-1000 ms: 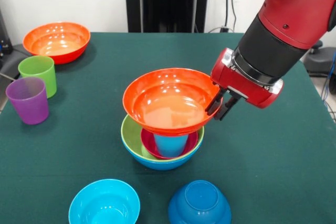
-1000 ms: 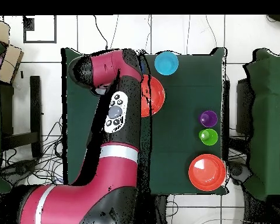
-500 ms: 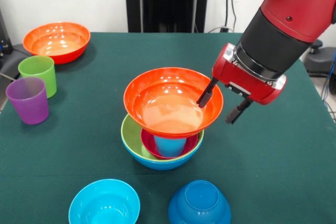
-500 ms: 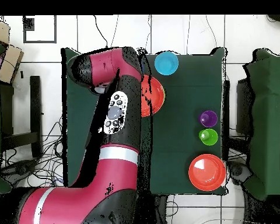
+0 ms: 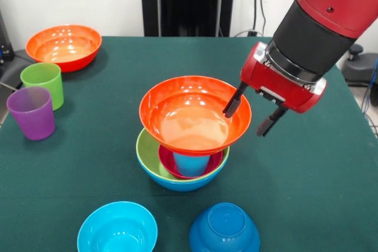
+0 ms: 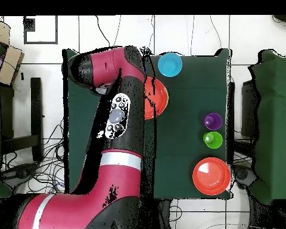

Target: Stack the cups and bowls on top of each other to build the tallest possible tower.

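The tower (image 5: 184, 172) stands mid-table: a large blue bowl at the base, a lime green bowl (image 5: 146, 156) in it, then a small magenta bowl (image 5: 168, 167) holding a light blue cup (image 5: 192, 163). A large orange bowl (image 5: 192, 119) rests on that cup. My gripper (image 5: 253, 113) hangs open at this bowl's right rim, one finger over the inside and one outside, gripping nothing. In the overhead view the arm covers the gripper and much of the top orange bowl (image 6: 158, 98).
A second orange bowl (image 5: 64, 45) sits at the back left, with a lime green cup (image 5: 42, 82) and a purple cup (image 5: 31, 112) in front of it. Along the front edge lie a cyan bowl (image 5: 117, 228) and an upturned dark blue bowl (image 5: 224, 228).
My gripper opened and let go of the orange bowl's rim, then rose slightly. The bowl settled level on the light blue cup.
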